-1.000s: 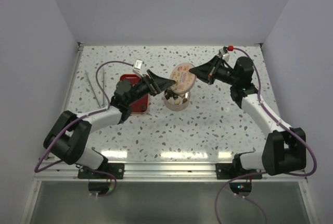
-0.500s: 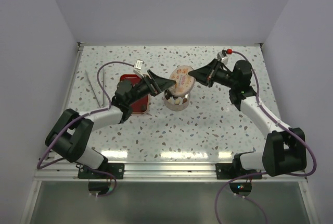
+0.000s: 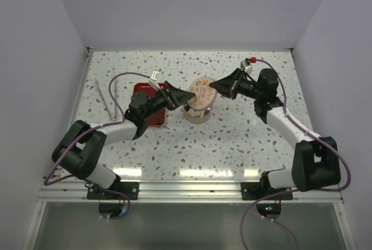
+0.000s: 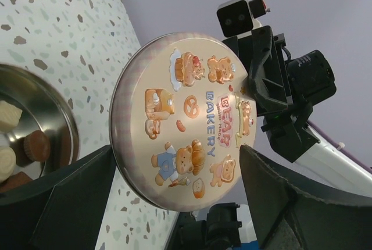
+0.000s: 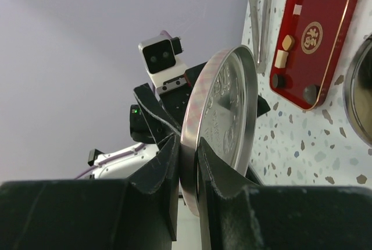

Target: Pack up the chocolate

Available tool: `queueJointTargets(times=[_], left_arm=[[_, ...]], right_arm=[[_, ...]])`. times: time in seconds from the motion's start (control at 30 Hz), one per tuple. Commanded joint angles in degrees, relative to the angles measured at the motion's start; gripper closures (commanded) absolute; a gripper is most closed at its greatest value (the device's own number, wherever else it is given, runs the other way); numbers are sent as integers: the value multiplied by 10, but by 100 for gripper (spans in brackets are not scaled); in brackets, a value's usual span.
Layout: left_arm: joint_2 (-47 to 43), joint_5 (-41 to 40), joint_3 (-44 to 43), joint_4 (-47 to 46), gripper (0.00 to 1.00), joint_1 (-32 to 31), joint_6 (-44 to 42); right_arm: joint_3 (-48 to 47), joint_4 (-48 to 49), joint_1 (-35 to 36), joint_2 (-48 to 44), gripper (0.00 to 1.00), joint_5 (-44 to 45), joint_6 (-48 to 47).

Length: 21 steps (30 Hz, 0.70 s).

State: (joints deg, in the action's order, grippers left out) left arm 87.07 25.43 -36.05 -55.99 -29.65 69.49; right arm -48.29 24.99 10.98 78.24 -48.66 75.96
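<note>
Right fingers point(image 5: 154, 171) are clenching the rim of the lid point(image 4: 192, 128), and I am seeing it held on edge just above the open tin point(image 4: 61, 116). Left fingers point(image 4: 75, 197) are standing spread wide, one on each side of the lid; I cannot tell whether they are touching it. Chocolate point(image 4: 36, 145) is lying inside the tin. More of it is sitting in the red tray point(image 5: 325, 29), just left of the tin.
</note>
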Motion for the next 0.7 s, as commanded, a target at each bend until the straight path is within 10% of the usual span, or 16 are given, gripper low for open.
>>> queueJointTargets(times=[0.0, 0.67], left_arm=[[-9, 18, 4, -66, 11, -3, 17], [41, -3, 17, -29, 15, 4, -62]], right_arm=[[13, -2, 5, 22, 100, 4, -46], [40, -6, 6, 142, 97, 14, -156]])
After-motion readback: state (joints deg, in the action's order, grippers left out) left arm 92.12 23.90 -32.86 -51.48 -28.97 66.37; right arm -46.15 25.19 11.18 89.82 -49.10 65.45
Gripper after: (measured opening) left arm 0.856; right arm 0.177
